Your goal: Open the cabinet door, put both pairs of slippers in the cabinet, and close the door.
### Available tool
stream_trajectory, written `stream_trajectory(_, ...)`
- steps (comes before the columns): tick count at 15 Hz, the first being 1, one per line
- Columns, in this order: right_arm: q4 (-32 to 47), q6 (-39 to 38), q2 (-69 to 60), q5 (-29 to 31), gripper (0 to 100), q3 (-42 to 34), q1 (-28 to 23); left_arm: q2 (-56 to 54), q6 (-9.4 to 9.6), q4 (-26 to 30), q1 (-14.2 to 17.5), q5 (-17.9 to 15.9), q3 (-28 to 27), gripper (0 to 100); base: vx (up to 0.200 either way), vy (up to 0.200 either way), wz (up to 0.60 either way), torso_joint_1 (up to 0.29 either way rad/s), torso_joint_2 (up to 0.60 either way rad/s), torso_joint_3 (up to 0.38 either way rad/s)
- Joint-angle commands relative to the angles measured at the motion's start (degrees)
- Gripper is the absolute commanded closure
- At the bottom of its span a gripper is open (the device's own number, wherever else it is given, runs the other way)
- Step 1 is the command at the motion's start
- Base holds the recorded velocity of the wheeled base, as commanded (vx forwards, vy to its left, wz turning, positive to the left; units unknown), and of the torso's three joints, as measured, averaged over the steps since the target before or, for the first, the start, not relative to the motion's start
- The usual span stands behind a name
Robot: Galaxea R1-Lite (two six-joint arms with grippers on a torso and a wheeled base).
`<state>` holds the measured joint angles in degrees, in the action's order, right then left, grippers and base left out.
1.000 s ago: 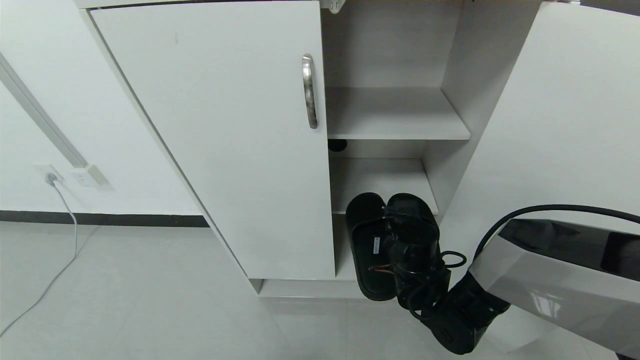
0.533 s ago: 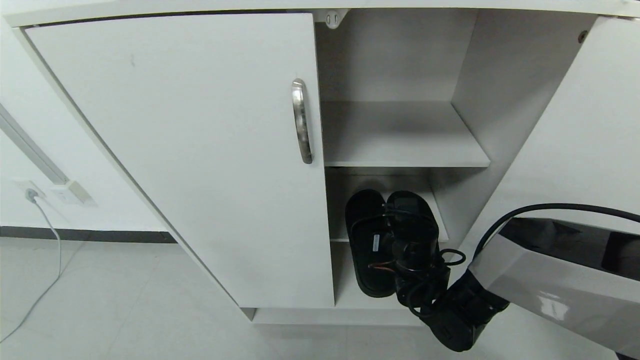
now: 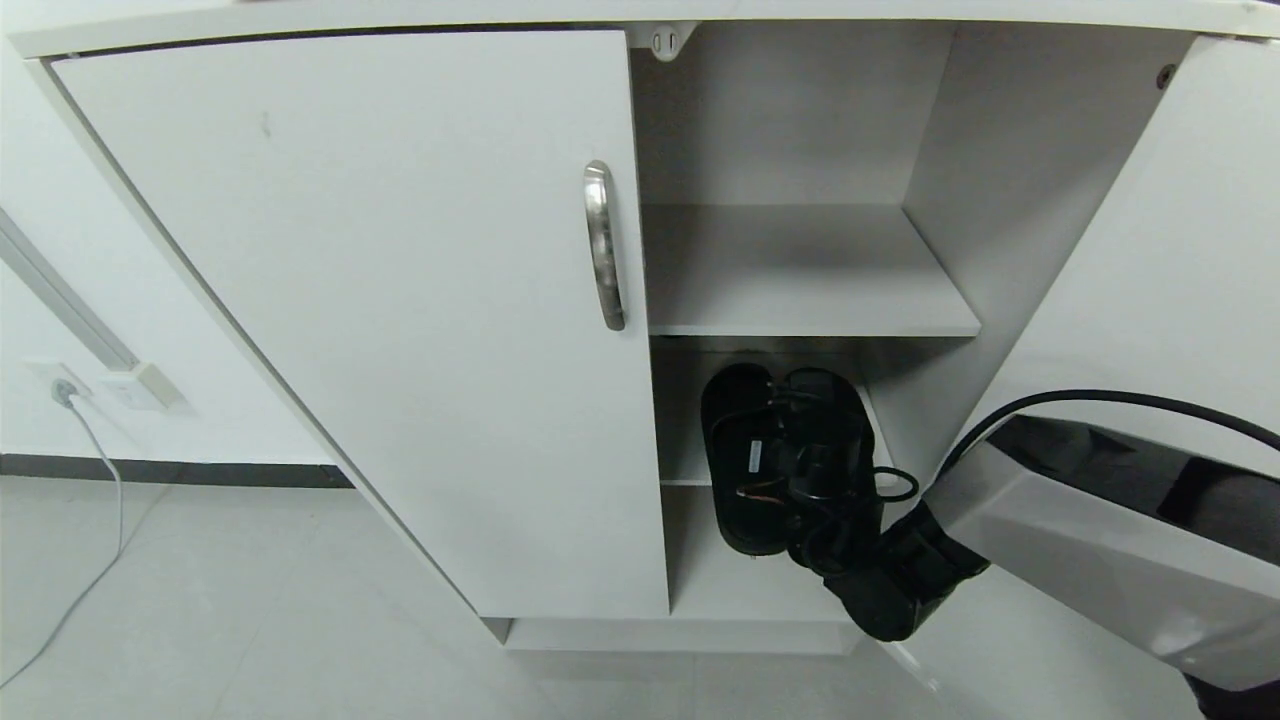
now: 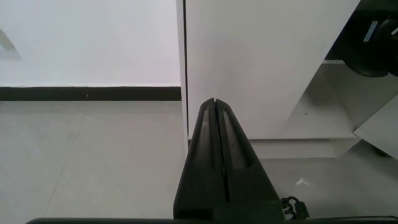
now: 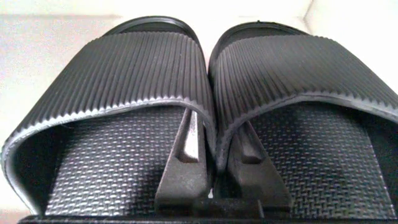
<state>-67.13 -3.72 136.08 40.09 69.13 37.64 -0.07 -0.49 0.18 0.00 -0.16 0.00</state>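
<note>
My right gripper (image 5: 216, 137) clamped on black slippers (image 5: 137, 81), inner edges pinched together, open cabinet (image 3: 930, 130) just ahead. My left gripper (image 4: 214, 107) clenched, closed door (image 4: 261, 62) ahead.

Black slippers (image 5: 124, 87) clamped in the right tool (image 5: 216, 140) look like matt rubbery moulding, with finely ribbed straps and a small diamond-knurl footbed; the tool's fingers (image 5: 186, 168) inside them are hard black. The white cabinet (image 3: 1000, 190) around that tool is smooth matt board, with shelves (image 3: 800, 270) in the same finish, and the door handle (image 3: 603, 245) up and to the tool's left is polished metal with a bright sheen. Finish on the left tool (image 4: 215, 109) is matt black plastic with shallow lengthwise grooves, and the floor (image 4: 93, 155) below it is pale smooth tile with a soft gloss.
</note>
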Motion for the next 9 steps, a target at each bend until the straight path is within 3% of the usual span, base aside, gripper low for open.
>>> stream_trajectory(1,1.0,-0.1,3.0,-0.1,100,5.2,-1.5,0.1,-0.04,0.0,0.0,0.0,0.0,100,0.000,0.000,0.00,0.000,0.00,0.000)
stream_trajectory(9,12.6,-0.9,6.7,-1.2,100,19.5,-2.9,0.1,-0.04,0.0,0.0,0.0,0.0,100,0.000,0.000,0.00,0.000,0.00,0.000)
